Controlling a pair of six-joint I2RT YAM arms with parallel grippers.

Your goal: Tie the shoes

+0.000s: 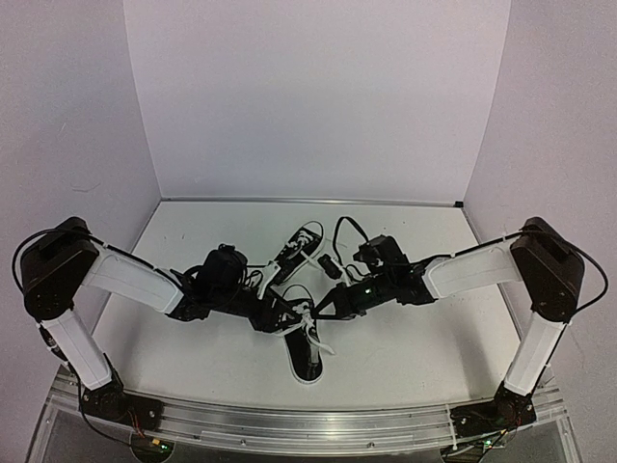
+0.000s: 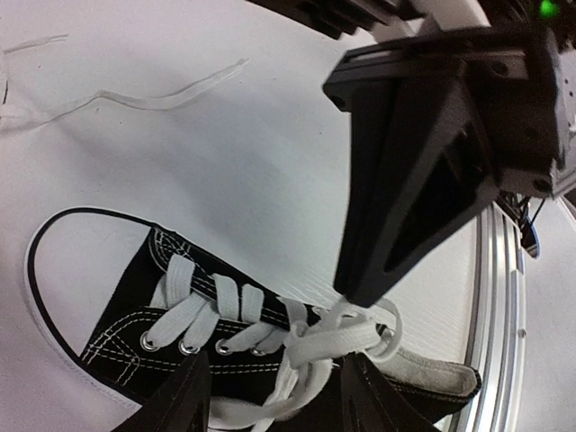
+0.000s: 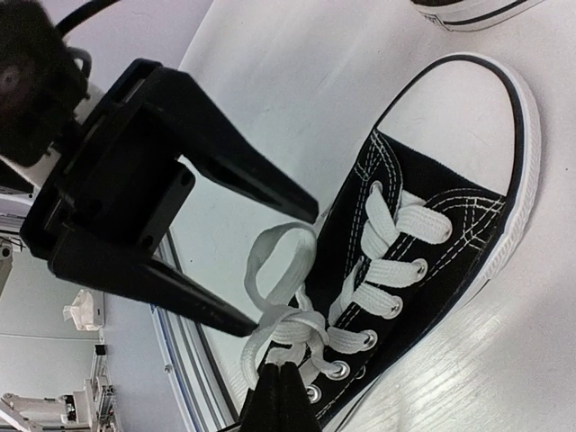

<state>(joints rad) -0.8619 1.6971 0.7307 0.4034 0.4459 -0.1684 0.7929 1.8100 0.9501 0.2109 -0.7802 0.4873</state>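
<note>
Currently both arms work over the near shoe [image 1: 307,355], which lies on the table [image 1: 405,357] at 6 o'clock from table centre, toe away from the arm bases. The far shoe [image 1: 301,246] rests at 12 o'clock from it, apart and unattended.

The right gripper [image 1: 323,304] enters from 3 o'clock. Its jaws are fully closed, and it appears to pinch the lace [image 3: 270,247] just above the crossing at the top eyelets. Judged purpose: to keep the crossing taut and the loop standing.

The left gripper [image 1: 280,316] enters from 9 o'clock. Its jaws stand partly apart and straddle the raised loop without clamping it. Judged purpose: to position for taking that loop.

View differences:
- The top external view shows both shoes and both arm approaches, but the lace work is too small to read.
- The right wrist view shows the loop lying between the left gripper's separated fingers.
- The left wrist view shows the right gripper's closed tip touching the loop at 3 o'clock of the eyelets, and a loose lace strand [image 2: 171,94] on the table at 11 o'clock.
</note>
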